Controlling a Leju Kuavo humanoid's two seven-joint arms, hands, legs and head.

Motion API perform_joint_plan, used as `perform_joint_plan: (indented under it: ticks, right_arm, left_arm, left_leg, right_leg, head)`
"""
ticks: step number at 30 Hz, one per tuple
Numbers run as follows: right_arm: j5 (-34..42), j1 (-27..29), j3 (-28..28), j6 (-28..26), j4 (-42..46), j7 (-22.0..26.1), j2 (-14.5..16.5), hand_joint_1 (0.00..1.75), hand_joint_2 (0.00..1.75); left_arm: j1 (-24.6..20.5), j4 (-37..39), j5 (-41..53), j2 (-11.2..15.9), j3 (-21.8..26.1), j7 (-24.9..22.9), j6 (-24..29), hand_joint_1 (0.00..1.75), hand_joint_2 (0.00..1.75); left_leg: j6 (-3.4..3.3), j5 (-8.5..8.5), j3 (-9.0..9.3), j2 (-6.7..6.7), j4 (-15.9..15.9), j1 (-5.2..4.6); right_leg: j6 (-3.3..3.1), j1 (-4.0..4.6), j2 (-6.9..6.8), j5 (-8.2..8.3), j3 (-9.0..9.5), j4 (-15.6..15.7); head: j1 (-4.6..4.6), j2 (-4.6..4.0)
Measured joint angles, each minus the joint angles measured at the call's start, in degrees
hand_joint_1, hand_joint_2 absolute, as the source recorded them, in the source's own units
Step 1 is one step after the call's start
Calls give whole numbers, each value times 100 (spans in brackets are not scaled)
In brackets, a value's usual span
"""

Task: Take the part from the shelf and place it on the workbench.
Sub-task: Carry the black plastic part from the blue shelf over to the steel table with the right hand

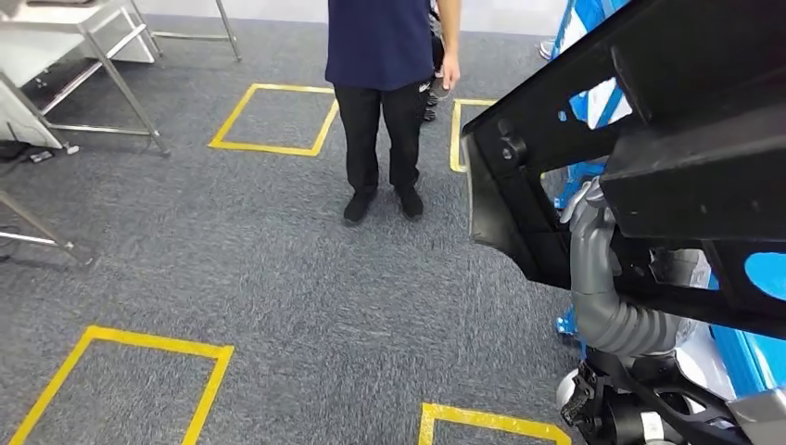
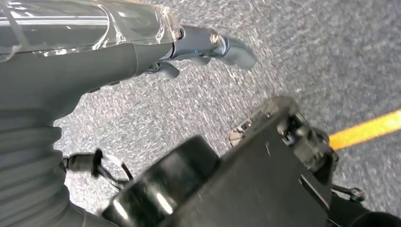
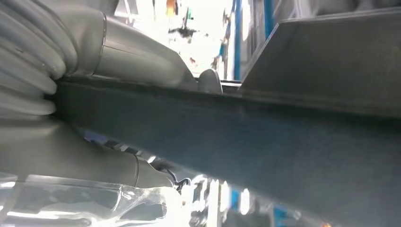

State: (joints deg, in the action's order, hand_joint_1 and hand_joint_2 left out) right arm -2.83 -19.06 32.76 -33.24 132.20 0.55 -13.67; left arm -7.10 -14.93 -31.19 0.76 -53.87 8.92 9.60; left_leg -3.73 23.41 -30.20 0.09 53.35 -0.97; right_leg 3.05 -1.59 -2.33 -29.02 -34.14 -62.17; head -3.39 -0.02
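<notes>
— What do we have closest to us?

— We see our right hand (image 3: 142, 71) wrapped around the big black part (image 1: 593, 148), which we carry high on our right side. In the right wrist view the grey thumb lies over one face of a dark flat bar of the part (image 3: 265, 142) and the palm sits under the other, so the hand grasps the part.

— And our left hand?

— In the left wrist view the left hand (image 2: 189, 52) hangs over the grey carpet (image 2: 293, 42) with its fingers (image 2: 236, 52) stretched out and apart, holding nothing. A yellow tape line (image 2: 364, 130) crosses the carpet beside it.

— What lies further out?

— On the floor (image 1: 306, 278) near us we see yellow taped rectangles (image 1: 120, 380). Beyond them a person (image 1: 385, 93) in a dark blue shirt and black trousers stands facing us, feet between two more yellow rectangles (image 1: 273, 116). Behind the part there is a blue frame (image 1: 593, 102). Farthest, at the left, stand metal-legged tables (image 1: 83, 56); we cannot tell whether one is the surface meant for the part.
</notes>
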Motion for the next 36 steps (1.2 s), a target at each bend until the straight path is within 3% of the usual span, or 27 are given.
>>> perform_joint_plan:
  ticks: [2, 3, 4, 5, 6, 8, 10, 12, 14, 16, 18, 19, 20, 21, 23, 25, 27, 28, 30, 32, 33, 34, 35, 36]
  right_arm:
    - [-1, 12, 17, -3, 5, -2, 1, 175, 175]
    - [-1, 21, 27, -8, 5, -4, 1, 175, 175]
    - [-1, 26, 37, -16, 5, -6, 1, 175, 175]
    - [-1, 29, 45, -24, 5, -6, 1, 175, 175]
    - [0, 28, 54, -31, 5, -5, 1, 175, 175]
    - [11, 22, 68, -36, 8, 7, 3, 175, 175]
    - [33, 15, 81, -37, 16, 21, 6, 175, 175]
    - [45, 6, 88, -39, 23, 30, 8, 175, 175]
    - [44, -2, 91, -42, 30, 41, 12, 175, 175]
    - [42, 10, 93, -51, 36, 51, 15, 175, 175]
    - [42, 51, 95, -75, 38, 51, 14, 175, 175]
    - [42, 76, 95, -88, 38, 47, 14, 175, 175]
    - [43, 100, 96, -108, 38, 44, 14, 175, 175]
    - [46, 121, 96, -127, 39, 43, 14, 175, 175]
    - [70, 163, 96, -168, 40, 44, 14, 175, 175]
    - [124, 228, 95, -201, 40, 52, 11, 175, 175]
    - [177, 302, 92, -222, 41, 66, 10, 175, 175]
    - [198, 335, 85, -229, 41, 82, 8, 175, 175]
    - [222, 408, 62, -239, 44, 132, -2, 175, 175]
    - [233, 507, 39, -240, 48, 168, -20, 175, 175]
    - [239, 559, 29, -240, 48, 176, -29, 175, 175]
    - [244, 605, 14, -240, 48, 177, -40, 175, 175]
    - [249, 639, -2, -240, 48, 178, -49, 175, 175]
    - [251, 663, -19, -240, 50, 178, -55, 175, 175]
  left_arm:
    - [-5, 0, -2, -4, 2, -1, -2, 0, 175]
    - [-1, 0, -6, -7, 2, -1, -6, 0, 175]
    - [4, 0, -9, -9, 3, -1, -11, 0, 175]
    - [8, 0, -13, -11, 3, 0, -16, 0, 175]
    - [10, 0, -14, -16, 3, 3, -20, 0, 175]
    - [9, 0, -15, -26, 4, 13, -21, 0, 175]
    - [7, 0, -16, -29, 5, 24, -20, 0, 175]
    - [11, 0, -16, -28, 6, 18, -20, 0, 175]
    - [11, 1, -17, -33, 6, -20, -24, 0, 175]
    - [-23, 1, -24, -45, 8, -60, -33, 0, 175]
    - [-73, 0, -45, -63, 12, -93, -41, 0, 175]
    - [-87, 0, -58, -72, 13, -119, -44, 0, 175]
    - [-88, 0, -68, -82, 13, -147, -44, 0, 175]
    - [-77, 0, -75, -91, 12, -179, -45, 0, 175]
    - [-43, 2, -75, -97, 8, -241, -49, 0, 175]
    - [-21, 4, -72, -98, 4, -270, -56, 0, 175]
    - [-15, 4, -46, -99, 0, -248, -77, 0, 175]
    - [-10, 3, -20, -108, -3, -225, -96, 0, 175]
    - [-16, 2, 33, -125, -10, -183, -131, 0, 175]
    - [-28, 3, 59, -144, -16, -179, -145, 0, 175]
    - [-29, 3, 71, -152, -18, -187, -149, 0, 175]
    - [-29, 3, 85, -162, -20, -201, -157, 0, 175]
    - [-29, 3, 97, -170, -20, -219, -168, 0, 175]
    - [-29, 2, 107, -178, -21, -238, -183, 0, 175]
  left_leg:
    - [-29, -1, 15, -126, -4, 4]
    - [-31, 6, 19, -206, -1, 4]
    - [-29, 14, 28, -288, 2, 6]
    - [-18, 27, 46, -374, 7, 12]
    - [3, 50, 71, -462, 19, 22]
    - [64, 112, 63, -610, 65, 33]
    - [116, 149, -2, -712, 97, 40]
    - [152, 164, -33, -778, 104, 59]
    - [207, 287, -124, -559, 317, 54]
    - [270, 604, -471, -214, 1012, 54]
    - [300, 861, -892, -104, 1785, 75]
    - [296, 849, -975, -93, 1919, 78]
    - [281, 725, -927, -78, 1804, 76]
    - [251, 511, -760, -32, 1454, 68]
    - [153, 134, -351, 221, 585, 6]
    - [73, 36, -182, 387, 174, -68]
    - [33, 47, -173, 291, 130, -89]
    - [18, 29, -131, 218, 86, -76]
    - [-23, -8, -21, 81, -8, -17]
    - [-49, -13, 24, -48, -30, 18]
    - [-55, -10, 29, -126, -28, 20]
    - [-54, -2, 37, -212, -26, 24]
    - [-47, 9, 52, -304, -22, 30]
    - [-29, 27, 79, -397, -17, 40]
  right_leg:
    - [-5, 18, 190, -326, -409, -784]
    - [-5, 20, 210, -389, -587, -1066]
    - [-3, 21, 215, -331, -663, -1134]
    - [-3, 19, 225, -151, -611, -947]
    - [2, 10, 272, 114, -443, -536]
    - [9, -20, 504, 461, -81, 269]
    - [-28, -21, 623, 488, 28, 542]
    - [-104, -2, 497, 479, 26, 552]
    - [-177, -6, 363, 457, 62, 566]
    - [-227, 9, 214, 419, 105, 572]
    - [-246, 37, 44, 375, 139, 571]
    - [-247, 48, -37, 351, 162, 571]
    - [-246, 59, -107, 327, 194, 571]
    - [-243, 70, -170, 301, 234, 572]
    - [-227, 95, -275, 254, 307, 579]
    - [-190, 105, -374, 221, 340, 589]
    - [-132, 107, -485, 196, 374, 608]
    - [-101, 100, -464, 167, 399, 590]
    - [-57, 93, -195, -28, 294, 261]
    - [-40, 80, 117, -360, -106, -512]
    - [-29, 77, 173, -471, -332, -885]
    - [-20, 73, 193, -479, -489, -1092]
    - [-12, 68, 201, -359, -538, -1066]
    - [-4, 57, 224, -130, -461, -793]
  head:
    - [16, 0]
    - [22, 1]
    - [22, 1]
    - [22, 1]
    - [22, 0]
    - [23, -1]
    - [21, 1]
    - [16, 2]
    - [-12, 2]
    - [-43, 2]
    - [-49, 2]
    - [-50, 2]
    - [-50, 2]
    - [-50, 2]
    - [-49, 2]
    - [-48, 2]
    - [-47, 2]
    - [-46, 2]
    - [-36, 1]
    - [-18, -1]
    - [-8, -1]
    - [-6, 0]
    - [-4, 0]
    - [-4, -1]
